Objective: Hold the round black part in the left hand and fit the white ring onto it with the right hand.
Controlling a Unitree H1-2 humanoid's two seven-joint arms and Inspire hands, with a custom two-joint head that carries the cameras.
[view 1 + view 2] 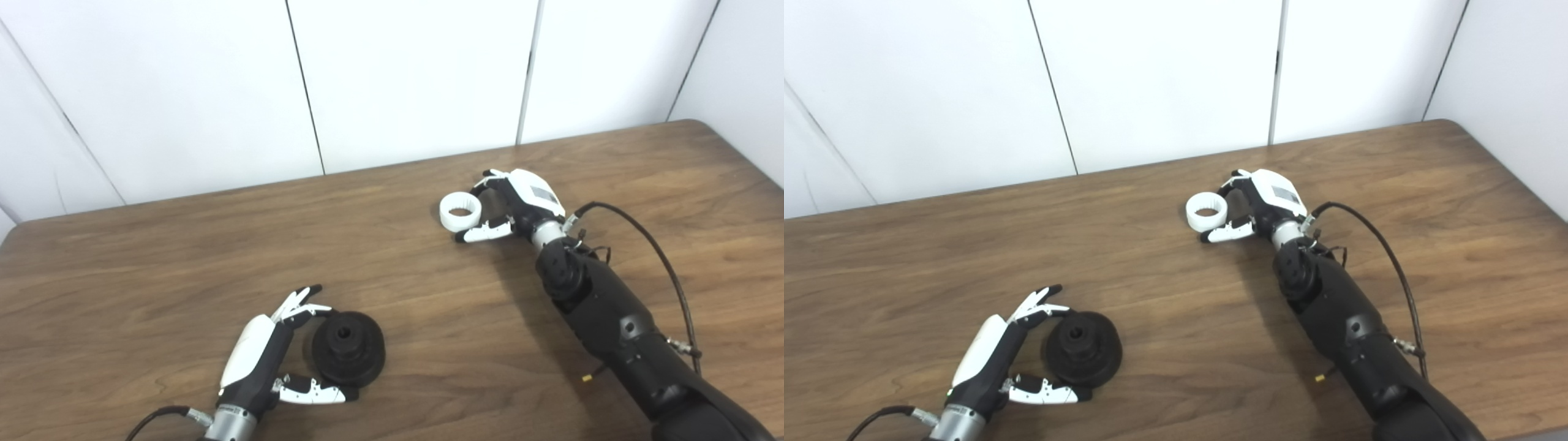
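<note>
Left hand (263, 358) lies on the table (153, 257), fingers spread around the round black part (349, 349): upper fingers at its far-left rim, thumb under its lower edge, not closed, part sitting flat on the wood. Part looks like a stiff moulded disc with a raised hub and centre hole, probably moderately heavy, matte so not slippery; best held by the outer rim, leaving the hub free. Well to the right of the black part and farther back, the white ring (461, 212) rests on the table, with the right hand (520, 205) just beside it, fingers curled around its right side, thumb below it. Ring looks light, rigid plastic, easy to tip or skid; pinch across the wall. Can't tell whether any finger actually touches either piece. Ring's inner face seems ribbed, too small to confirm. Hub fit depth hidden.
</note>
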